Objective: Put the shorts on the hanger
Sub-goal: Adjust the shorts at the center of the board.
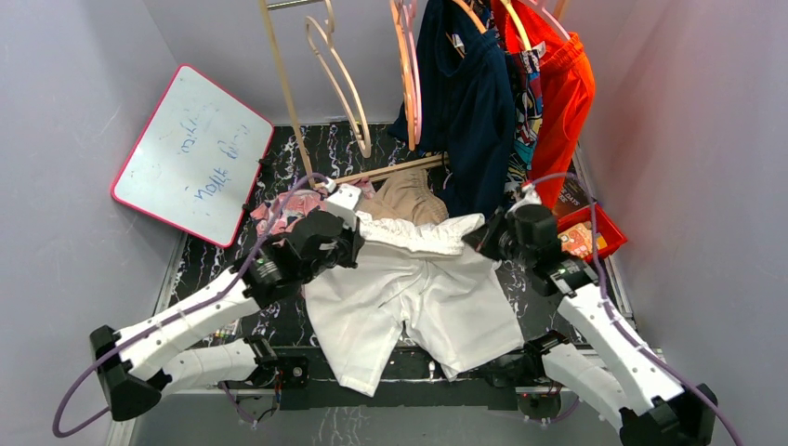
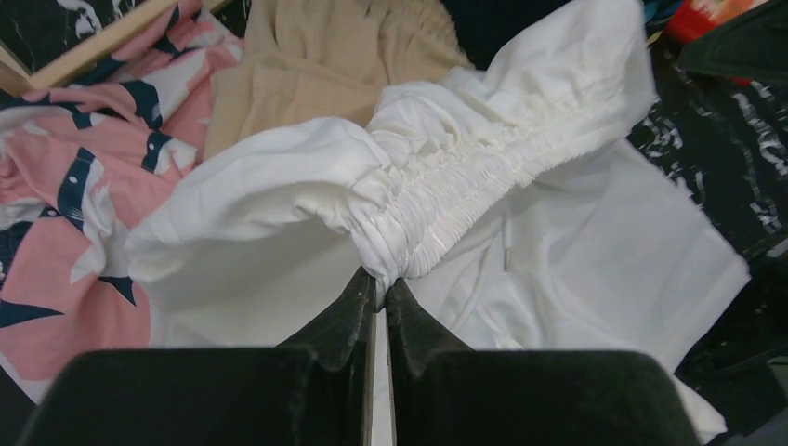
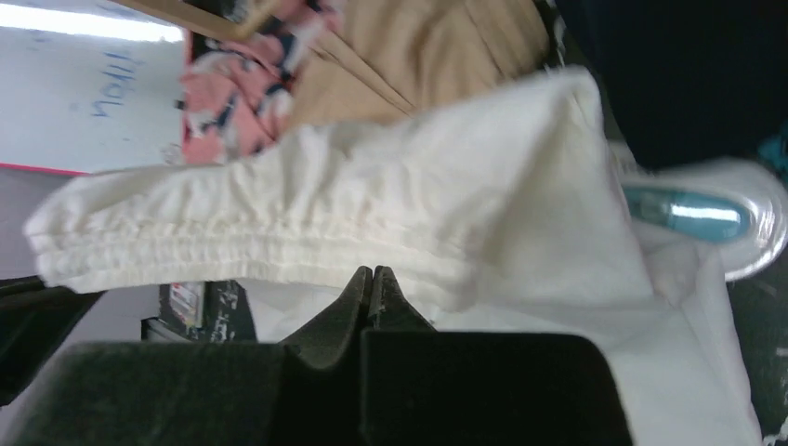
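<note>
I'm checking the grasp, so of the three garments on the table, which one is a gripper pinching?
The white shorts: left gripper pinches their gathered waistband; right gripper is shut and empty beside it. The tan shorts and pink patterned garment lie ungripped behind.

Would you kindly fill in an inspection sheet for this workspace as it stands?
Surface: black marbled table, largely under clothes.
Job's things: shorts lifted by the waistband, legs on the table; hanger hanging bare at the back.
Clutter: tan shorts, pink garment, red tray, whiteboard.
Grippers: left gripper shut on the shorts' waistband; right gripper shut, empty.
Cables: purple cable looped at the near left; another at the right.
Surroundings: grey walls; navy garment and orange garment hanging behind.
</note>
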